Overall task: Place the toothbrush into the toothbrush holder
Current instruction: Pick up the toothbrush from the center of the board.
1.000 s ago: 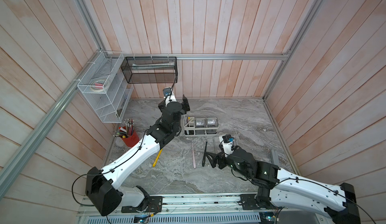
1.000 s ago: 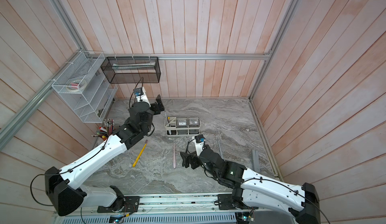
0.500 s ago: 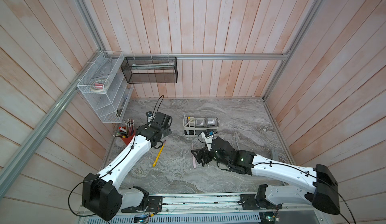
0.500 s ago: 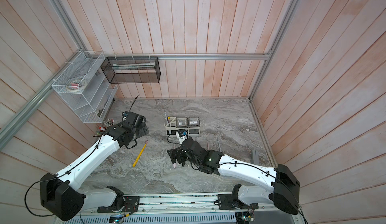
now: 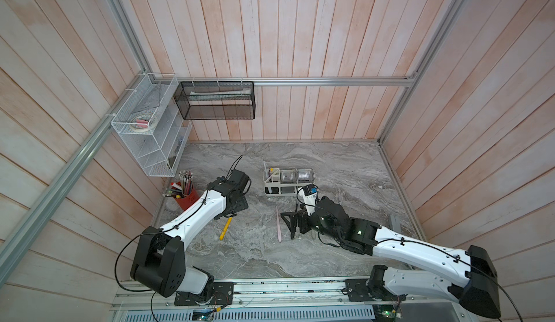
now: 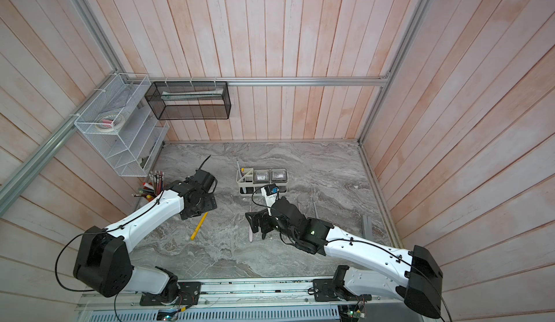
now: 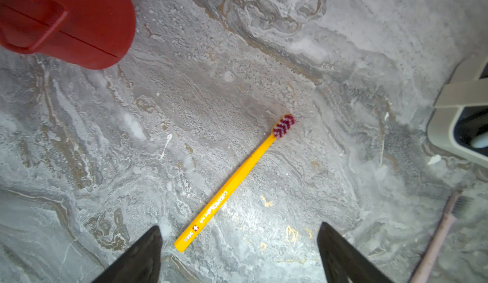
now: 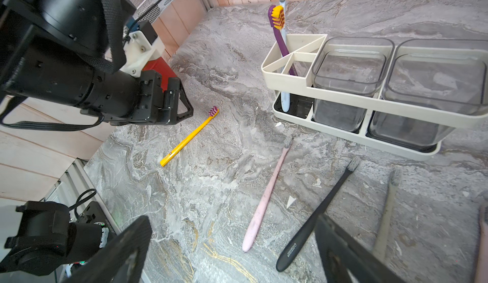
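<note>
We count at least four toothbrushes flat on the marble table: one yellow toothbrush, one pink toothbrush, one black toothbrush and one beige toothbrush. Two more, a purple toothbrush and a pale blue toothbrush, stand in the one toothbrush holder, beside its two clear cups. We cannot read the handle lettering surely. The left gripper and the right gripper are both spread wide and hold nothing.
</note>
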You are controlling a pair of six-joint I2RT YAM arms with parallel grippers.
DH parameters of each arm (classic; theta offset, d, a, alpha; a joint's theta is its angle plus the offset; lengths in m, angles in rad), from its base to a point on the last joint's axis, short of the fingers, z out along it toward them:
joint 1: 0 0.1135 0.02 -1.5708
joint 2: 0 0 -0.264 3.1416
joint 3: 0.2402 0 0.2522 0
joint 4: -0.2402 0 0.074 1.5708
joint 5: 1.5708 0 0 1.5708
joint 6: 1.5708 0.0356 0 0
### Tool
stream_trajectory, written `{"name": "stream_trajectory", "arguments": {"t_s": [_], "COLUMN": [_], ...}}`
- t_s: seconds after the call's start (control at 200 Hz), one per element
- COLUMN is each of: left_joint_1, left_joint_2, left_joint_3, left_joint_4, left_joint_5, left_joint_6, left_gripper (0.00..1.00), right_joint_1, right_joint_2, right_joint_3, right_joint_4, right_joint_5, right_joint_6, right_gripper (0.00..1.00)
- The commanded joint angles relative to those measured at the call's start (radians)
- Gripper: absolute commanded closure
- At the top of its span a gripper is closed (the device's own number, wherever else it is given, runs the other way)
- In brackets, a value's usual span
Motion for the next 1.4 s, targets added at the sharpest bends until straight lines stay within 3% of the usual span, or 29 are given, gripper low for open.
{"name": "stream_trajectory", "arguments": {"t_s": [0.0,0.115,0.28,0.435,0.56,0.69,0.88,1.065,1.235,1.395], "left_joint_1": [0.006,0.012,0.014,0.017,0.038,0.093,0.094,0.094,0.096,0.097], "left_joint_2": [0.054,0.095,0.041,0.048,0.13,0.216,0.273,0.268,0.184,0.268], "left_joint_3": [-0.024,-0.014,-0.062,-0.058,-0.017,0.034,0.092,0.052,-0.035,0.009], "left_joint_4": [0.11,0.111,0.141,0.164,0.161,0.159,0.126,0.135,0.158,0.139], "left_joint_5": [0.073,0.094,0.104,0.129,0.079,0.146,0.105,0.114,0.097,0.111], "left_joint_6": [0.12,0.15,0.176,0.226,0.261,0.287,0.296,0.307,0.313,0.319], "left_gripper": [0.07,0.08,0.09,0.15,0.16,0.22,0.24,0.32,0.33,0.41], "right_joint_1": [-0.005,-0.005,-0.006,-0.006,-0.006,-0.007,-0.006,-0.005,-0.007,-0.007], "right_joint_2": [-0.005,0.0,-0.012,0.003,0.014,0.01,0.001,-0.016,-0.017,0.004], "right_joint_3": [-0.026,-0.027,-0.045,-0.05,-0.054,-0.064,-0.069,-0.068,-0.072,-0.062], "right_joint_4": [0.023,0.024,0.024,0.041,0.056,0.075,0.083,0.066,0.064,0.071], "right_joint_5": [-0.016,-0.018,-0.011,-0.027,-0.039,-0.052,-0.07,-0.051,-0.051,-0.059], "right_joint_6": [-0.003,-0.001,0.003,0.013,0.024,0.034,0.025,0.013,0.01,0.013], "right_gripper": [0.02,0.02,0.02,0.02,0.02,0.02,0.02,0.02,0.02,0.02]}}
